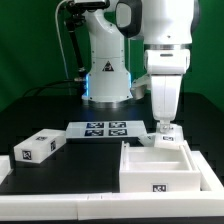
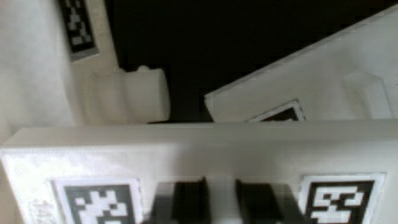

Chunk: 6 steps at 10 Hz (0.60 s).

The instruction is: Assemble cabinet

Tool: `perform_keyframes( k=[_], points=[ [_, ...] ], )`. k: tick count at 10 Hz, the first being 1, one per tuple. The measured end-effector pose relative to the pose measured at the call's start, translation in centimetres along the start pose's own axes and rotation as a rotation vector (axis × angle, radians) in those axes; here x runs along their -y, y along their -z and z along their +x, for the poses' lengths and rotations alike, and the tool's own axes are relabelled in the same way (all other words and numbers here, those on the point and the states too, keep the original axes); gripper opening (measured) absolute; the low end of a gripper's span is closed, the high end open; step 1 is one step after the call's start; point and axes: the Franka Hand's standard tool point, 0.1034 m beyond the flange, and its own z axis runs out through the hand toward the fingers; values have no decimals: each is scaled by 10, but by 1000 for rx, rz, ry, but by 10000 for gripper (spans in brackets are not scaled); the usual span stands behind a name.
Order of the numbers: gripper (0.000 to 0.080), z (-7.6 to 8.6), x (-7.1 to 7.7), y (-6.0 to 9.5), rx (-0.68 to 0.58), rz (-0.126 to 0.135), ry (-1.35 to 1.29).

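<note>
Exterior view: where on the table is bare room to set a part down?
Bare black table lies between the drawer block, the marker board and the cabinet frame. Crowded: the frame's far edge, where the gripper hangs.

Matt white plastic cabinet frame [image 1: 140, 178], glossy white arm shell [image 1: 165, 25], matt black table [image 1: 80, 168]; smooth white drawer block [image 1: 38, 147]

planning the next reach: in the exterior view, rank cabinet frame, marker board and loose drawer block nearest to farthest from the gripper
1. cabinet frame, just below the gripper, on the exterior view's right
2. marker board, mid-table
3. drawer block, far on the exterior view's left
</note>
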Motion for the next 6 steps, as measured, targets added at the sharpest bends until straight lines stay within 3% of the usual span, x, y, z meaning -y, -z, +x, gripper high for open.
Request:
perform_keyframes(
  k=[6],
  points=[
    [69, -3, -10, -4, -14, -13, 107]
  ],
)
